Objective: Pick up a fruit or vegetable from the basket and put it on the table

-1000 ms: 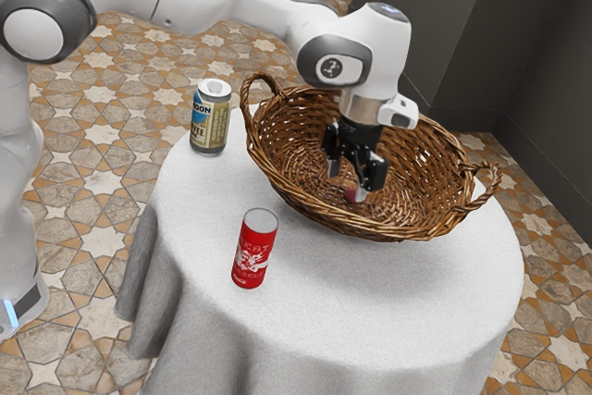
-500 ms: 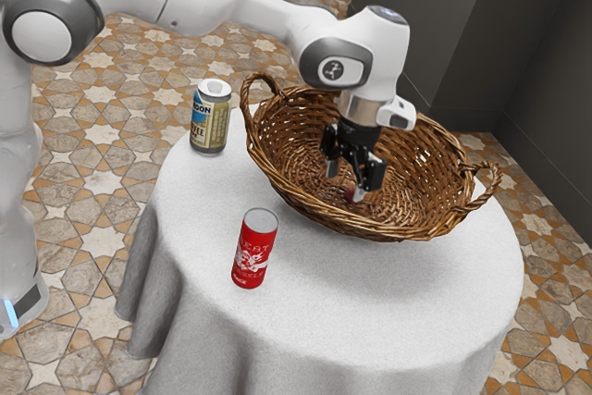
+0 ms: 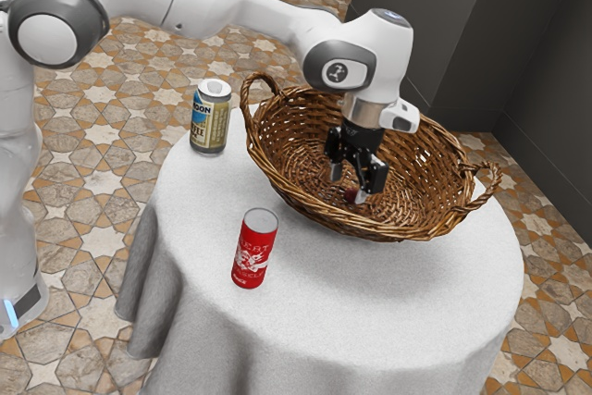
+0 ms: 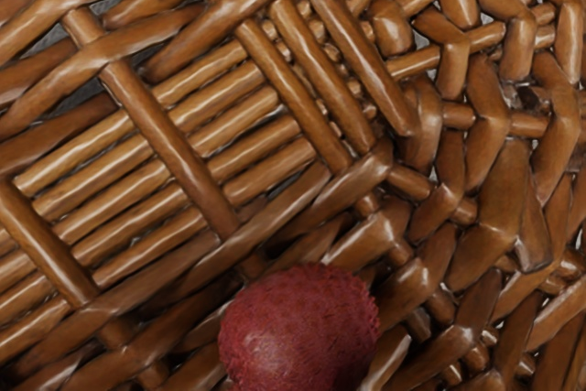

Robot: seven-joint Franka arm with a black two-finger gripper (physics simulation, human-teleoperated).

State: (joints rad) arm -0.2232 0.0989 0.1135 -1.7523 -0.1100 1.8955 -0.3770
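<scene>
Well, gripper (image 3: 348,189): wide, inside the basket (image 3: 398,228)
Red fruit (image 3: 351,195): near the fingertips
Red can (image 3: 253,252): upright on the table (image 3: 370,302)

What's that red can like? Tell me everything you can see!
The red can is a slim cylinder with a pale gray top. It looks like shiny metal, with white letters and a white picture on its side. It stands upright on the white tablecloth, apart from the wicker basket. Only the cloth touches it.
</scene>
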